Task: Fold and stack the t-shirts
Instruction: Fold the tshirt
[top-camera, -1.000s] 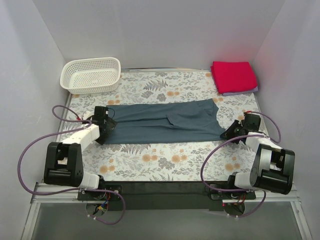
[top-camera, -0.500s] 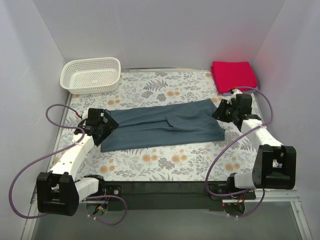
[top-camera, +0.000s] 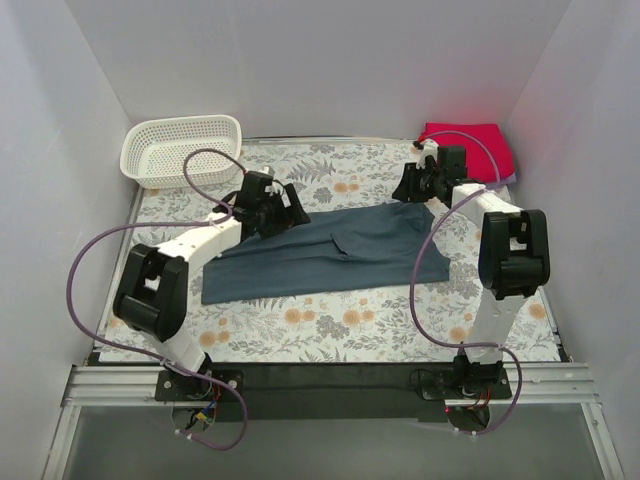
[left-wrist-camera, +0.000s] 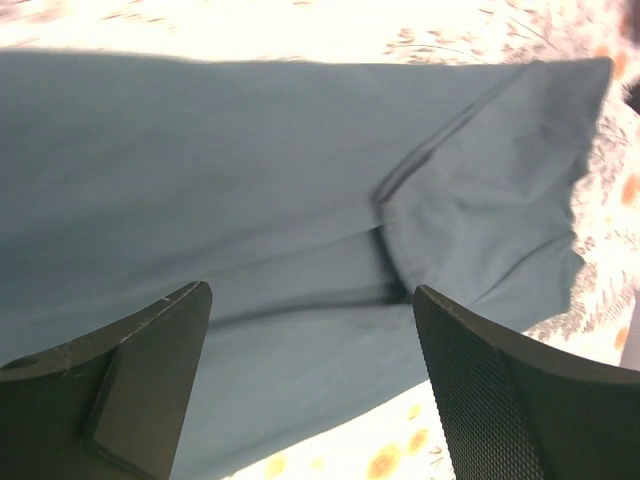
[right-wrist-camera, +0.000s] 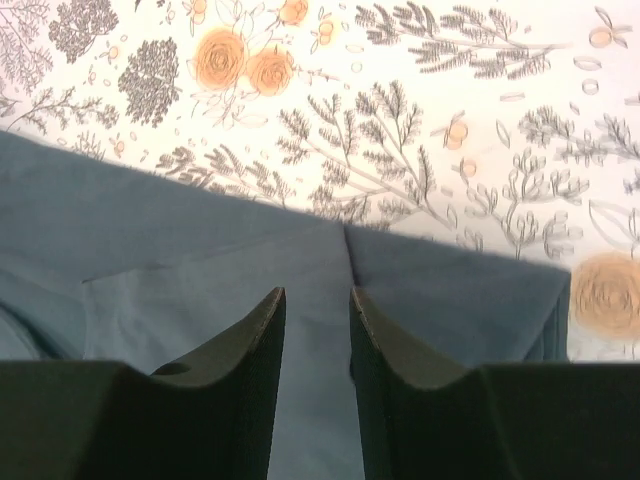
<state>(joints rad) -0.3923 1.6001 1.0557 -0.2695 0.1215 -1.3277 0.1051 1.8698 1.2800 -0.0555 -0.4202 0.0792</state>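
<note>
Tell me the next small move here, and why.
Probably lower both grippers and pinch the far edge of the blue-grey shirt: the left gripper hangs open over the cloth, the right gripper sits just inside that edge, jaws narrowly apart, neither gripping.

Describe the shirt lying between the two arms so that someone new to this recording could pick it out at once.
On the floral-patterned table, look to the middle. There lies the slate blue-grey t-shirt, a long flat band. The red t-shirt in the far right corner is a bright folded square; this one is dark and stretched out.
</note>
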